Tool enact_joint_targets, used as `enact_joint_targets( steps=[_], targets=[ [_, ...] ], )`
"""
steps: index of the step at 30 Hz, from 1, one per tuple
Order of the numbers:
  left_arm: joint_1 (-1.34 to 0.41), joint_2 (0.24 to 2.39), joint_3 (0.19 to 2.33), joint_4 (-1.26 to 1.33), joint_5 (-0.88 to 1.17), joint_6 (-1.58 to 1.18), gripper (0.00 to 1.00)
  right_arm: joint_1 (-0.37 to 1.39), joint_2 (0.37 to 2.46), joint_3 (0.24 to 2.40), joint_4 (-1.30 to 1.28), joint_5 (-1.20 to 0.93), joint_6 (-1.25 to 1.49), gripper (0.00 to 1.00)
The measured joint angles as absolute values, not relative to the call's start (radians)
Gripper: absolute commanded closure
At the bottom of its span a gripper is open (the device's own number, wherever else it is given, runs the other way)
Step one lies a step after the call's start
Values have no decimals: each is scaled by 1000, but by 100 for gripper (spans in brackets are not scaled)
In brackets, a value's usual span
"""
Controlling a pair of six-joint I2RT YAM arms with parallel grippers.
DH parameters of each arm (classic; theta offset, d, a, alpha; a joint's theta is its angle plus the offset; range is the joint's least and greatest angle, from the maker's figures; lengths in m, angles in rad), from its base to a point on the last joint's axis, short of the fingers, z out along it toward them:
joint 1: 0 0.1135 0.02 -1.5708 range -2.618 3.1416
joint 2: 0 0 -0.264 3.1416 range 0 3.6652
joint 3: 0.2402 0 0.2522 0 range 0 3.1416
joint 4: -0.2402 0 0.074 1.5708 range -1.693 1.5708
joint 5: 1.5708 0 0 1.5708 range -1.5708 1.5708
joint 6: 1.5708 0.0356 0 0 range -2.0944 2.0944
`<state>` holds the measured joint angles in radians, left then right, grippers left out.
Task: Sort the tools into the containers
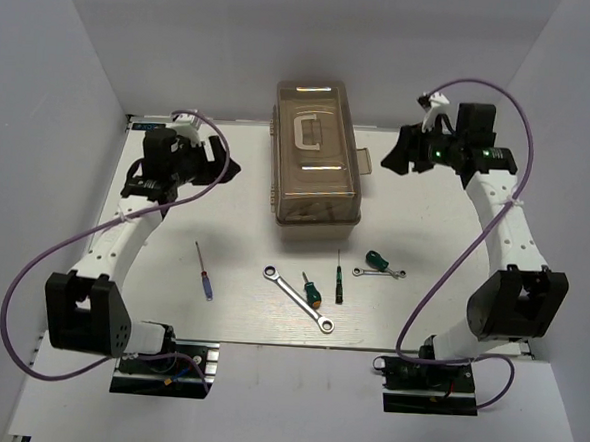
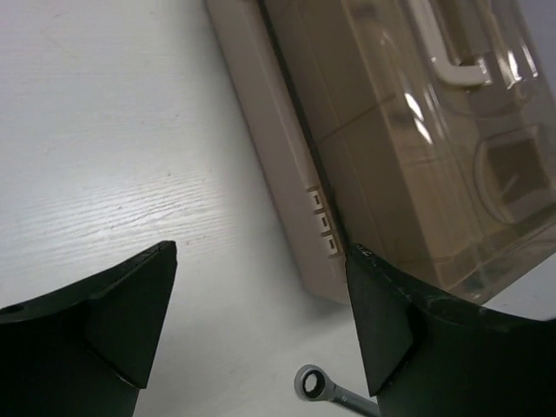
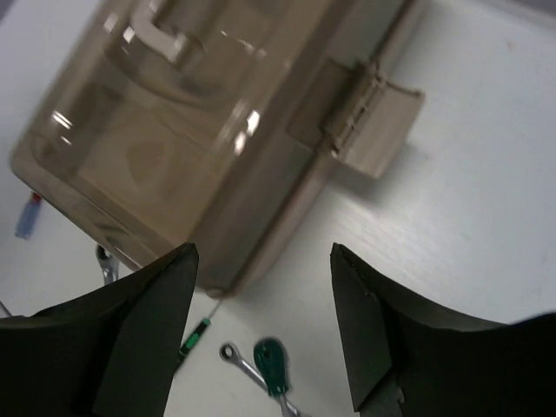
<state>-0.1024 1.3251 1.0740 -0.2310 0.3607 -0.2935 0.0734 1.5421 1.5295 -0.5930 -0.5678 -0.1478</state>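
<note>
The closed toolbox (image 1: pixel 317 152), with a translucent brown lid and a white handle, stands at the back middle. In front of it lie a blue-and-red screwdriver (image 1: pixel 204 272), a long silver wrench (image 1: pixel 298 298), a green-handled screwdriver (image 1: pixel 312 291), a thin green-and-black screwdriver (image 1: pixel 340 279), and a short wrench (image 1: pixel 387 274) beside a stubby green screwdriver (image 1: pixel 376 259). My left gripper (image 1: pixel 223 169) is open and empty left of the box (image 2: pixel 417 148); the long wrench's ring end (image 2: pixel 313 384) shows below it (image 2: pixel 261 261). My right gripper (image 1: pixel 399 157) is open and empty right of the box (image 3: pixel 191 130), above the stubby screwdriver (image 3: pixel 271 356).
The toolbox's beige side latch (image 3: pixel 373 122) sticks out toward my right gripper (image 3: pixel 262 256). White walls enclose the table on the left, back and right. No separate beige trays are in view.
</note>
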Motion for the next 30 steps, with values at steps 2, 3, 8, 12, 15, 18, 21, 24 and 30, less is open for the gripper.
enact_joint_targets(
  steps=[2, 3, 8, 12, 15, 18, 21, 24, 30],
  targets=[
    [-103, 1356, 1094, -206, 397, -299, 11, 93, 1570, 1581, -546, -613, -97, 31],
    [-104, 1368, 1099, -189, 413, -303, 11, 104, 1585, 1600, -517, -633, -67, 34],
    [-105, 1433, 1129, -89, 506, -369, 53, 184, 1713, 1684, -313, -720, 159, 53],
    [-108, 1509, 1176, -9, 578, -420, 70, 270, 1876, 1847, -213, -710, 310, 72],
    [-112, 1533, 1192, 20, 612, -436, 41, 338, 1958, 1920, -179, -649, 373, 61],
    [-113, 1533, 1195, 27, 633, -448, 25, 398, 2008, 1970, -177, -583, 397, 50],
    [-113, 1532, 1195, 24, 642, -453, 24, 449, 2034, 2001, -183, -500, 394, 46],
    [-113, 1528, 1194, 21, 646, -453, 24, 482, 2038, 2015, -207, -402, 385, 44],
    [-113, 1521, 1192, 19, 651, -449, 24, 537, 2040, 2033, -271, -194, 352, 44]
  ],
)
